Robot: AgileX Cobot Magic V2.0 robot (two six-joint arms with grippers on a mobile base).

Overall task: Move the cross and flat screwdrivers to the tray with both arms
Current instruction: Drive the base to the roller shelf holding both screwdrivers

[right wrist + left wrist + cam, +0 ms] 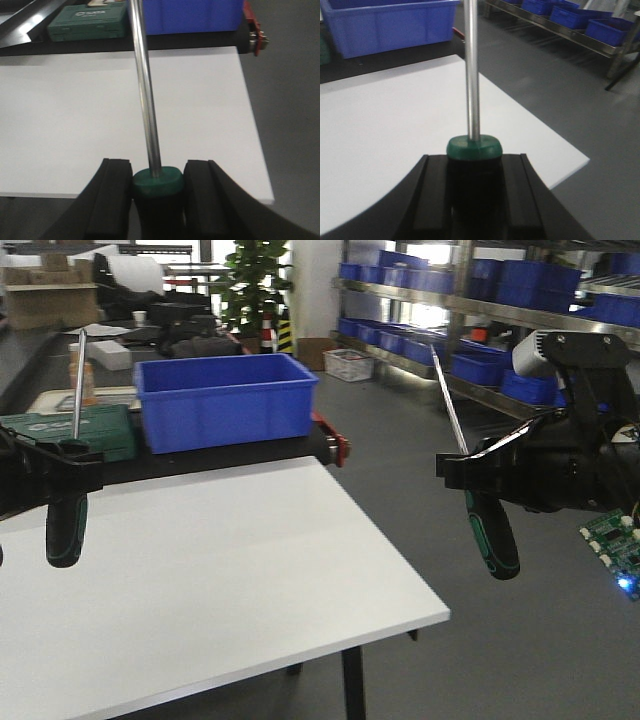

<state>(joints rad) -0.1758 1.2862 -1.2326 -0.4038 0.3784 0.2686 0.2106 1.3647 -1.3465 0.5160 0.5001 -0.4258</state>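
Both are held high, ready for carrying: the left arm [20, 485] has its jaws clamped on one screwdriver [66, 525] over the table [230, 570], the right arm [570, 475] has its jaws clamped on the other screwdriver [493, 535] past its edge — no tray on the white table.

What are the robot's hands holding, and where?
The left gripper holds one screwdriver, the right gripper the other screwdriver, each near the handle's top, shafts up.

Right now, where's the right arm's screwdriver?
In the front view the screwdriver hangs on the right, shaft up, clamped in the right claw, past the right edge of the white table, above the grey floor.
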